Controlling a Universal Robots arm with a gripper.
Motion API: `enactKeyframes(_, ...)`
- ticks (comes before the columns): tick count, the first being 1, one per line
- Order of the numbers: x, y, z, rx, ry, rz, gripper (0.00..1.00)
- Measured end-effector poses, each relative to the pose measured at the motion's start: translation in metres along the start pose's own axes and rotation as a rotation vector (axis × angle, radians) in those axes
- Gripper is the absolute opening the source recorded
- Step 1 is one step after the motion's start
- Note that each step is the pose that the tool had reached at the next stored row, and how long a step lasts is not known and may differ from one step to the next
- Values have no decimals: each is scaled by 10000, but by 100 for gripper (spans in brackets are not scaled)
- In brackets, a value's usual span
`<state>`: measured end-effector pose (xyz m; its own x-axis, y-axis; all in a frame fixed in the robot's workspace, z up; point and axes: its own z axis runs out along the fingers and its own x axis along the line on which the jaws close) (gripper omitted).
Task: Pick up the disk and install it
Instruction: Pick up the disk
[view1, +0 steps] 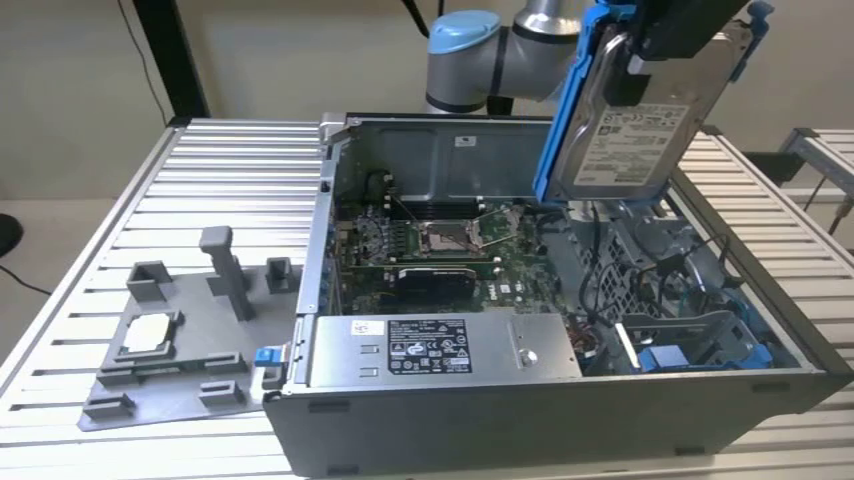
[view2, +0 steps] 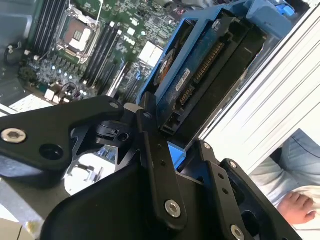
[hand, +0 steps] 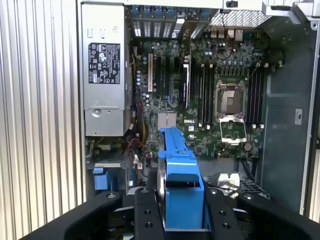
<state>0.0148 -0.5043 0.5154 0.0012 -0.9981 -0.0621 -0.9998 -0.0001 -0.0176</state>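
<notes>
On the exterior view's left, we see a grey fixture (view1: 187, 340) lying on the slatted desk (view1: 214, 170), with a small square chip (view1: 147, 333) resting on it. Just beside it, toward the middle, stands the open computer case (view1: 534, 415), with its power supply (view1: 427, 345) along the near wall and the motherboard (view1: 441, 240) beyond it. Further right, inside the case, we make out blue plastic bay parts (view1: 694, 355) among cables.

At the exterior view's upper right, the disk (view1: 634, 140) hangs in the air above the right part of the case. It is steeply tilted, nearly on end, and its white label faces the camera. The blue carrier runs down its left edge. The arm (view1: 467, 50) reaches in from above, and the black jaws are clamped on the disk's upper end.

In both wrist views, we find the disk (hand: 181, 170) between the jaws, one on each broad side of the blue frame, pressing against it. In the second wrist view, the connector end of the disk (view2: 210, 65) faces up toward the camera. At that picture's lower right, a person's hand (view2: 295, 209) rests well apart from the case.
</notes>
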Motion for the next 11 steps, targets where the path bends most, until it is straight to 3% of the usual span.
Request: enactKeyframes(11, 118, -208, 5, 0, 0, 3, 0)
